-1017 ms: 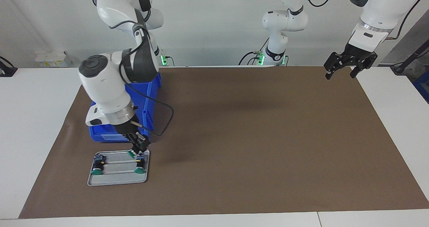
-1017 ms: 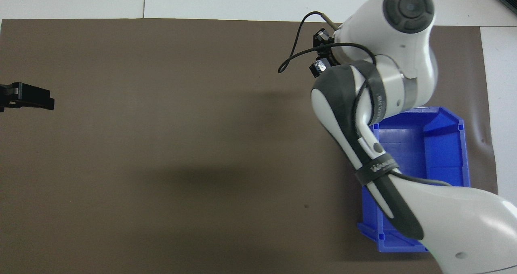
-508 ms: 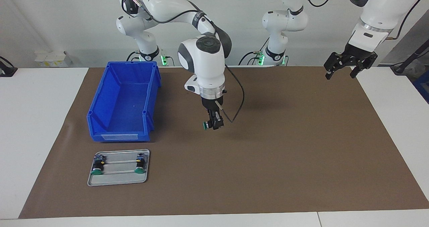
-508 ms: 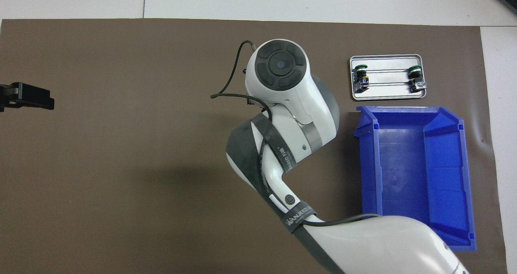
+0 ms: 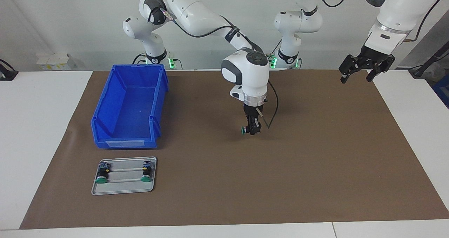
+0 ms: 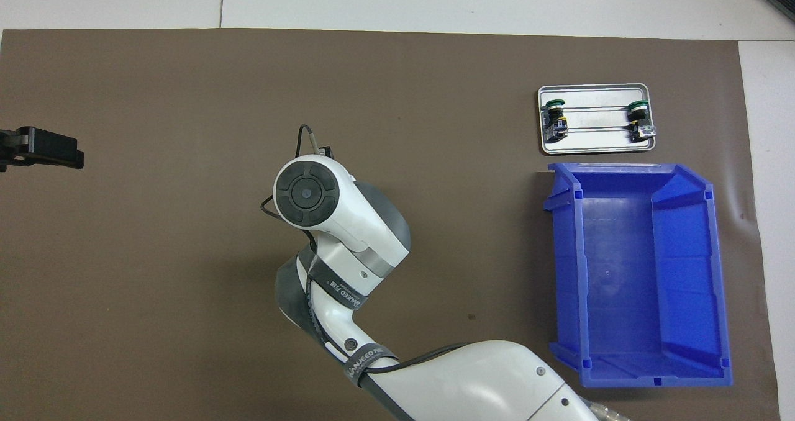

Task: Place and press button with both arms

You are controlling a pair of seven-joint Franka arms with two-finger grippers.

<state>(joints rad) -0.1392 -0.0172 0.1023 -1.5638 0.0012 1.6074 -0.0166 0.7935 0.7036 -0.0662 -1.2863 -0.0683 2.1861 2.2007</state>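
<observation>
The button (image 5: 242, 130) hangs in the air over the middle of the brown mat (image 5: 315, 160), pinched between the fingertips of the right gripper (image 5: 252, 128). Its green cap sticks out sideways toward the right arm's end of the table, so it lies on its side in the grip, not upright. The right arm (image 5: 245, 73) reaches out from its base and points the gripper straight down, which I take as lining up to set the button on open mat where both arms can get at it. In the overhead view the arm's wrist hides gripper and button alike. The blue bin (image 5: 129, 108) sits empty toward the right arm's end, mouth up, and I cannot tell what it is for yet. Just beside it, farther from the robots, the small metal tray (image 5: 122, 187) holds two more buttons (image 5: 101, 176) lying at its two ends, caps pointing away from the robots; it looks like the stock the carried one belongs to. The left gripper (image 5: 361, 73) waits with its fingers spread and nothing in them, raised over the mat's edge at the left arm's end, presumably kept clear until the button is down and ready to press.
</observation>
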